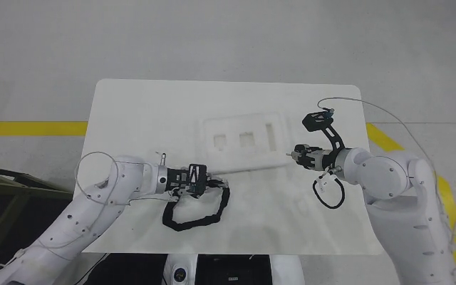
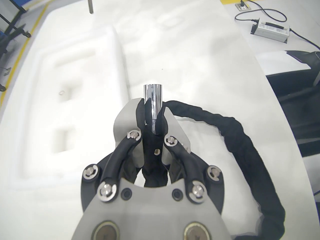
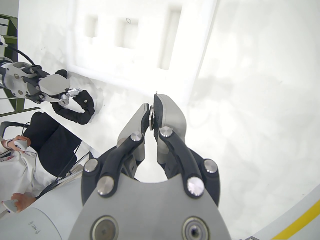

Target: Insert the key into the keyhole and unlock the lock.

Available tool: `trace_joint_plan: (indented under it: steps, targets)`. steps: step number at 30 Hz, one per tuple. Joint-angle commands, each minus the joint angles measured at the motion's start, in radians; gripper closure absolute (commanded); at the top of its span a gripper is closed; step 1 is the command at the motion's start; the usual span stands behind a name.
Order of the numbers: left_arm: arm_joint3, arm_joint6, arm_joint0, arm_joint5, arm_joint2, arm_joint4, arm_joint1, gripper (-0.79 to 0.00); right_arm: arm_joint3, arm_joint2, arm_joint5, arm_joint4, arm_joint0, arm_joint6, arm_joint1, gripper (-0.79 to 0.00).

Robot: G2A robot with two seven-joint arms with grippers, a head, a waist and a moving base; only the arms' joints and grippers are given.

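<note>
Glossy chrome lock cylinder [image 2: 153,98], black cloth cable sleeve [image 2: 238,132], matt white foam tray [image 2: 110,41]

You have a white foam tray [image 1: 242,161] lying mid-tabletop [image 1: 142,114], with three rectangular pockets [image 1: 247,139]; a small ring [image 3: 128,20] sits in the middle one. On the floor [image 1: 214,43], a yellow line [image 1: 43,128] runs past, and a grey power box [image 2: 271,29] lies with its cable [image 2: 272,13].

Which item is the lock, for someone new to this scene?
On the white table, look at the robot-side edge of the foam tray. There the left hand grips the lock: a chrome cylinder on a thick black fabric-sleeved loop, unlike the slim key in the right hand.
</note>
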Motion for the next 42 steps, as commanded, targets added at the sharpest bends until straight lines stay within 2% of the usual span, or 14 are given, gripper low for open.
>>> trace_joint_plan:
  steps: [1,15,18,28,42]
  targets:
    - [0.007,0.107,0.020,0.021,-0.013,0.038,0.007,0.000,-0.001,-0.005,-0.019,0.028,-0.009,-0.025,0.000,0.000]
    - [0.104,0.596,0.050,0.097,-0.005,0.124,0.013,0.000,-0.002,-0.028,-0.074,0.185,-0.004,-0.008,0.007,0.000]
    - [0.124,0.664,0.048,0.110,0.002,0.131,0.012,0.000,0.010,-0.039,-0.085,0.213,0.002,-0.008,0.008,0.000]
    - [0.151,0.691,0.030,0.137,0.038,0.104,0.012,0.000,0.038,-0.091,-0.109,0.287,0.029,-0.001,0.011,0.000]
    - [0.148,0.659,-0.015,0.120,0.081,0.113,-0.014,0.000,0.086,-0.223,-0.104,0.321,0.100,-0.021,0.004,0.000]
